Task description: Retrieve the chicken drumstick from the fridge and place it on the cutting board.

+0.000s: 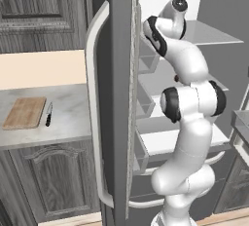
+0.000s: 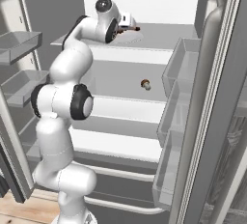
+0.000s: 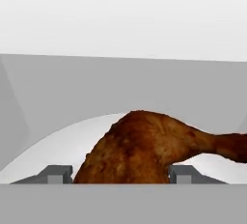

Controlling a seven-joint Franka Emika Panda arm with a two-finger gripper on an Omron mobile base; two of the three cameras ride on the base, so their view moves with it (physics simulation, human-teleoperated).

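Grey kitchen cabinets and a pale worktop [image 1: 68, 122] sit left of the open fridge [image 1: 119, 98], with the cutting board [image 1: 24, 112] lying flat on it and a black-handled knife [image 1: 48, 114] just beside it. Up inside, the gripper [image 2: 134, 28] reaches over the top glass shelf [image 2: 164, 37], where the chicken drumstick [image 3: 144, 146] rests on a white plate [image 3: 53, 146]. Its fingers [image 3: 60, 174] sit either side of the thick end, looks like pinching it, though contact is hard to confirm. Some small brown item [image 2: 145, 84] sits on the shelf below.

The chicken drumstick [image 3: 144, 146] looks rough and glazed reddish-brown, the cutting board [image 1: 24, 112] matt grained wood, the fridge [image 1: 121, 98] smooth dark grey.
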